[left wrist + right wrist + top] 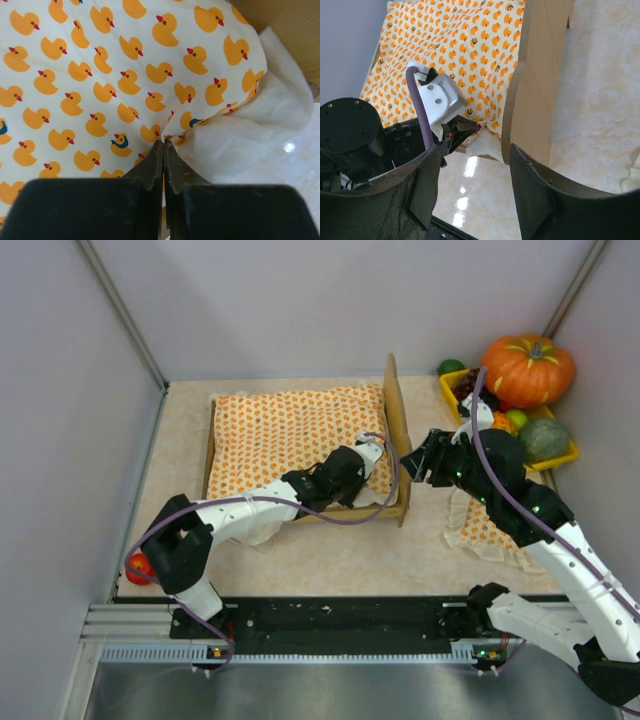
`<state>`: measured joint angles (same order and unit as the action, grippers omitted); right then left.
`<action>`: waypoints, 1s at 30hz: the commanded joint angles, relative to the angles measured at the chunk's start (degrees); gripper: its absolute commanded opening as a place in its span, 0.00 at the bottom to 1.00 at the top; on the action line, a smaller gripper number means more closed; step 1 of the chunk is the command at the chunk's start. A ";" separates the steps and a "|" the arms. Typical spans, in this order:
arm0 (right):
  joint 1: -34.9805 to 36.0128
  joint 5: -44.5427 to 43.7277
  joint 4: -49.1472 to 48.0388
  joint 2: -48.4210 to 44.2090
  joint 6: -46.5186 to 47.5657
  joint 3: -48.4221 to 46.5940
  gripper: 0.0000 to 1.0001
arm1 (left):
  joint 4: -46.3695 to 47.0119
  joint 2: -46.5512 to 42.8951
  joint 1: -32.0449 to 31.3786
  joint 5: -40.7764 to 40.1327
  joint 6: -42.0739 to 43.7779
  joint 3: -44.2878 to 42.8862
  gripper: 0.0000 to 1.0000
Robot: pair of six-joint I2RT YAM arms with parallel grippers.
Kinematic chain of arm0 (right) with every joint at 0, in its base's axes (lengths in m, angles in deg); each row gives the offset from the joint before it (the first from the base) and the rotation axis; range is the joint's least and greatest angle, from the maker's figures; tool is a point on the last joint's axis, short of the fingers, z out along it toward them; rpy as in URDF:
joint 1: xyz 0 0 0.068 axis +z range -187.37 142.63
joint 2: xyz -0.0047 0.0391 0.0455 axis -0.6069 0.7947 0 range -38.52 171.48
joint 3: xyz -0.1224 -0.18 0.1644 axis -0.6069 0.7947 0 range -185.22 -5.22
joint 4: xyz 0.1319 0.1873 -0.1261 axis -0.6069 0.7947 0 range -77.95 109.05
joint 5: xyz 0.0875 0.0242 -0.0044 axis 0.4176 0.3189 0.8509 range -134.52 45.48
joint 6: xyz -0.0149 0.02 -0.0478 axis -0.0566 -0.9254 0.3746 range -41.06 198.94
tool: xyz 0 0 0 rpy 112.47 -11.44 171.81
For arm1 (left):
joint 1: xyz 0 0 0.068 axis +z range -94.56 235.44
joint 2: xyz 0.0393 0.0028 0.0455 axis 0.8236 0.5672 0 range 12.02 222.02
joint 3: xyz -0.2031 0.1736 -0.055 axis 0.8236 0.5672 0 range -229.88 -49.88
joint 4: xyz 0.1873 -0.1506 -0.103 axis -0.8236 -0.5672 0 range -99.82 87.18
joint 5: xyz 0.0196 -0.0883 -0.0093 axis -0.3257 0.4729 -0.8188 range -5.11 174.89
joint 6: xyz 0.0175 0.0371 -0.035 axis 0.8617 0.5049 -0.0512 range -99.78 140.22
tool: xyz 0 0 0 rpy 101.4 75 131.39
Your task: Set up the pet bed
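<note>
The pet bed (pixel 393 430) stands mid-table, its tall plywood headboard (pixel 535 85) on the right. An orange duck-print bedspread (pixel 290 430) covers it. My left gripper (pixel 163 142) is shut on the bedspread's edge (pixel 100 75) at the near corner by the headboard, where a white ruffle (pixel 250 135) hangs out. It also shows in the top view as the left gripper (pixel 372 448). My right gripper (pixel 475 155) is open just right of the headboard's near edge; between its fingers (pixel 530 190) only bare table shows. From above the right gripper (pixel 415 462) sits close to the headboard.
A small duck-print ruffled pillow (pixel 490 530) lies on the table under my right arm. At the back right a yellow tray (pixel 450 390) holds fruit, with a pumpkin (pixel 528 368) and a green melon (pixel 543 440). A red object (pixel 140 568) sits beside the left arm's base.
</note>
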<state>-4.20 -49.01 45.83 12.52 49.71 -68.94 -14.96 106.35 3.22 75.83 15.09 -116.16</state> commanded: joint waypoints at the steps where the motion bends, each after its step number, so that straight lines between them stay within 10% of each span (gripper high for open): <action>1: 0.67 2.64 -0.03 -2.09 1.01 -0.17 0.56 | 0.19 -1.68 -0.16 -7.10 -1.11 -3.77 0.00; 12: 2.33 12.40 0.67 1.77 5.06 -2.72 0.50 | -2.18 -10.91 7.39 -3.08 -9.28 -3.95 0.00; 30: 10.69 4.31 3.75 17.75 8.22 -8.69 0.50 | -2.62 -12.41 21.55 13.97 -15.17 -1.48 0.00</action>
<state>5.63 -43.39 50.50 27.85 56.48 -73.53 -19.31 95.14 22.28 83.67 2.22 -118.02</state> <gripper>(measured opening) 0.499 0.008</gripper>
